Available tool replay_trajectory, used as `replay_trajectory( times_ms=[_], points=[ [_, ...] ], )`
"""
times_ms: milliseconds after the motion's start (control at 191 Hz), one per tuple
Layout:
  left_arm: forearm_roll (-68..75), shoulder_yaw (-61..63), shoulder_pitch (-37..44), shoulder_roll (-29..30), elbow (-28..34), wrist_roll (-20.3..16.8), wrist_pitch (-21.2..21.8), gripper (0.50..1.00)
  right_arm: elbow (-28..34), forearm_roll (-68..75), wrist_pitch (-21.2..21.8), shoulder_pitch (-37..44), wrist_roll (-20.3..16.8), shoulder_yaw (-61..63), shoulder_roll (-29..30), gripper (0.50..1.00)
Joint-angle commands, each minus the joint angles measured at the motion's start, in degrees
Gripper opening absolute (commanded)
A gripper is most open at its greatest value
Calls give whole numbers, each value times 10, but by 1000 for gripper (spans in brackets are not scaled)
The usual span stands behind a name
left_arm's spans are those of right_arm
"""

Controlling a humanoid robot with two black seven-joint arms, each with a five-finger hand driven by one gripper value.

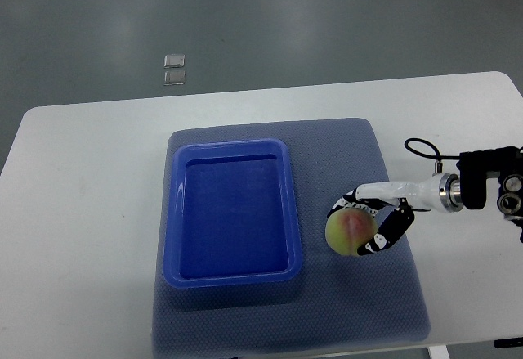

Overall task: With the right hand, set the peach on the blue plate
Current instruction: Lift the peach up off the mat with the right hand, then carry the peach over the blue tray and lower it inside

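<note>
One round peach (pixel 350 233), yellow-green with a reddish blush on its upper face, sits inside the grasp of the right hand (pixel 372 222). The black-and-white fingers (pixel 391 228) curl round the fruit from its right and upper sides, closed on it, so that the peach bulges out of the hand toward the left. Whether the fruit rests on the surface or is lifted clear of it cannot be told from this steep view.

Under the hand and the peach lies a grey-blue woven rectangular mat (pixel 372 150), which spreads out to the left of the hand and beyond it toward the far side. On that mat, just to the left of the hand, stands the blue rectangular plastic plate (pixel 174 212) with a raised rim and rounded corners; its right rim is near the peach but apart from it.

Behind the hand, to its right, a white wrist section runs into a metal-ringed black forearm (pixel 486 187) that enters from the picture's right edge, with a looped black cable (pixel 418 145) above it. All of this rests on a white table (pixel 73 212) with rounded corners. Far beyond the hand, on the grey floor (pixel 286 24), lie two small square pale tiles (pixel 174 69).
</note>
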Motion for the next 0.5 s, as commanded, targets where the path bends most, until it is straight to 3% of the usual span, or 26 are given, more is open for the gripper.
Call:
replay_trajectory(
  times_ms=[0,21,89,136,141,183,283,497],
  points=[
    [0,0,0,0,0,0,0,1000,7,5,30,50,1,16,-29,517],
    [0,0,0,0,0,0,0,1000,5,9,65,103,-3,41,-55,519],
    [0,0,0,0,0,0,0,1000,3,19,99,149,-6,56,-76,521],
    [0,0,0,0,0,0,0,1000,3,19,99,149,-6,56,-76,521],
    [0,0,0,0,0,0,0,1000,1,22,128,184,-9,62,-92,521],
    [0,0,0,0,0,0,0,1000,-1,23,151,208,-10,62,-102,521],
    [0,0,0,0,-2,0,-1,1000,-5,24,167,233,-13,65,-109,525],
    [1,1,0,0,-4,0,-4,1000,-21,24,157,237,-22,65,-80,527]
  ],
)
